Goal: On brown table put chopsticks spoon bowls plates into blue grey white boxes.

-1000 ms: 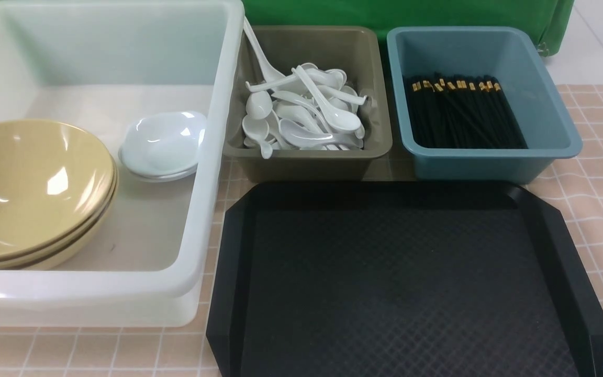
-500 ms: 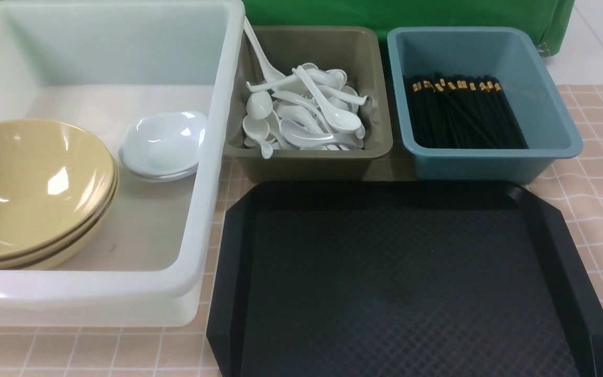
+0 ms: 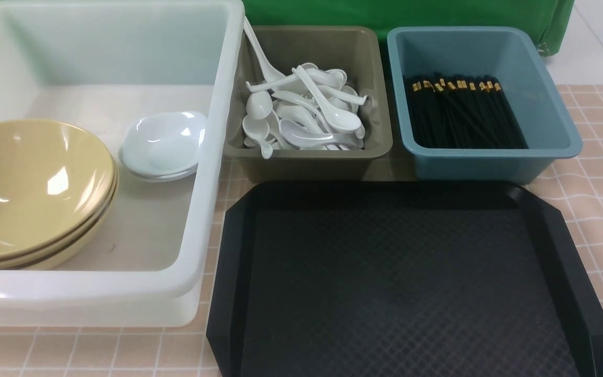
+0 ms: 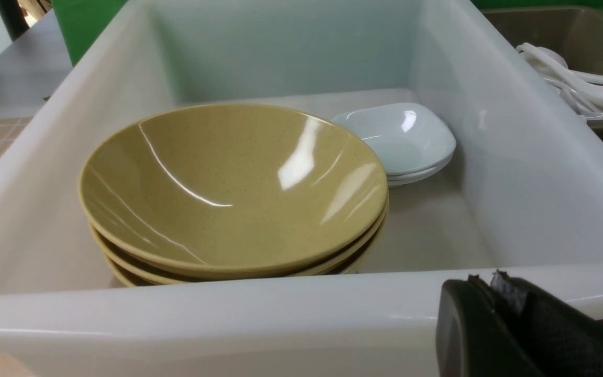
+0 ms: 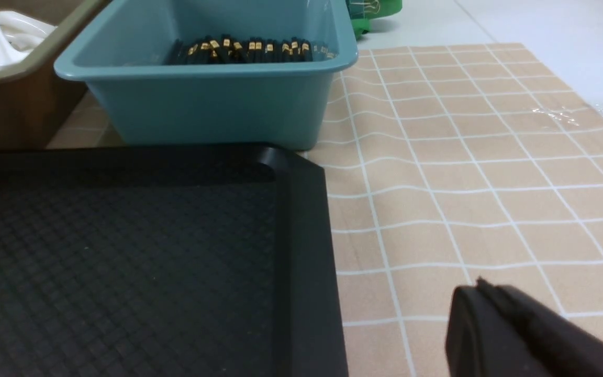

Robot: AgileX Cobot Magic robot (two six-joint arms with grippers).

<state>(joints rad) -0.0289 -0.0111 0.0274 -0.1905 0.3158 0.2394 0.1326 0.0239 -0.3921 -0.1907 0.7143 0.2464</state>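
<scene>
Both grippers clenched, empty: left [image 4: 495, 293] just outside white box [image 4: 228, 314], right [image 5: 482, 298] beside tray [image 5: 301, 235]. Tray bare; risk: left arm swings forward, clips the box wall and jolts bowls [image 4: 228, 183].

Neither arm visible in front view. Left gripper [image 4: 495, 285] shows only in left wrist view: black fingers pressed together, tips meeting, nothing between them, empty. Right gripper [image 5: 482, 288] shows only in right wrist view: black fingers likewise closed tight, tips together, holding nothing. Wrists and upper arm links out of sight in all views.
</scene>
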